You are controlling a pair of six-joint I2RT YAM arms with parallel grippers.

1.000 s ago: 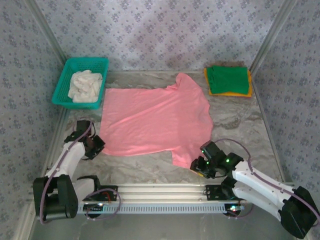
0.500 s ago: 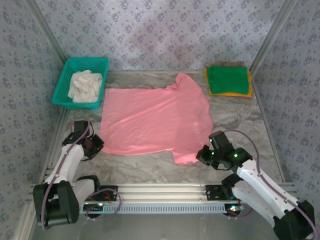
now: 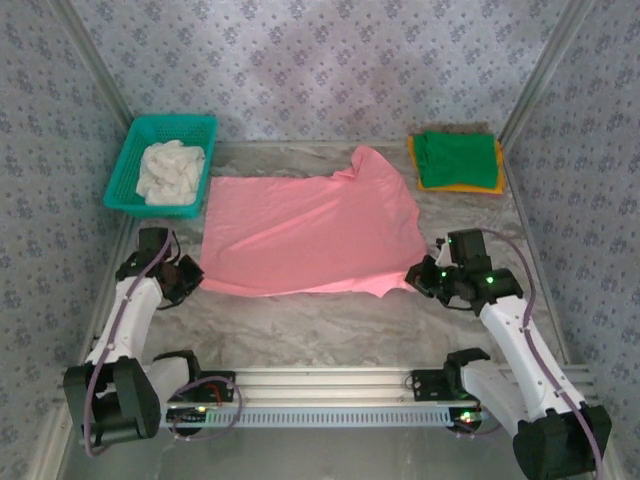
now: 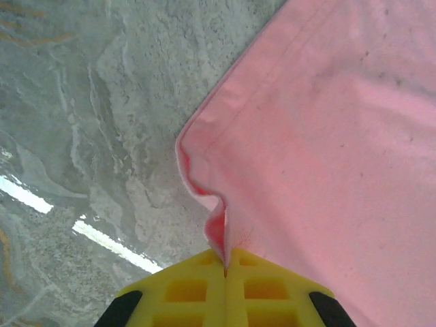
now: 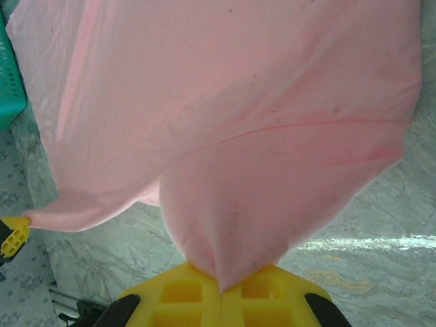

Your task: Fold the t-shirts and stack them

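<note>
My left gripper (image 3: 190, 278) is fully closed on the near-left corner of the salmon-pink t-shirt (image 3: 310, 235). In the left wrist view the yellow fingers (image 4: 184, 293) meet with no gap and a bunched fold of the pink hem is pinched between them, just above the marble table (image 3: 330, 325).

My right gripper (image 3: 420, 278) is closed just as tightly on the near-right corner. In the right wrist view the cloth gathers to a point between my fingers (image 5: 272, 293) and fans out wide from there, with marble showing under its edge on the right.

The pink t-shirt is spread across the middle of the table. Its near edge runs between my two grippers, and one sleeve points toward the far right.

The green t-shirt (image 3: 458, 160) sits folded in the far right corner on top of the orange-yellow t-shirt (image 3: 462, 188), which shows as a strip along its near and left sides. That stack is apart from the pink one.

The teal basket (image 3: 128, 170) stands at the far left beside the pink t-shirt, with a white cloth (image 3: 172, 172) crumpled inside
</note>
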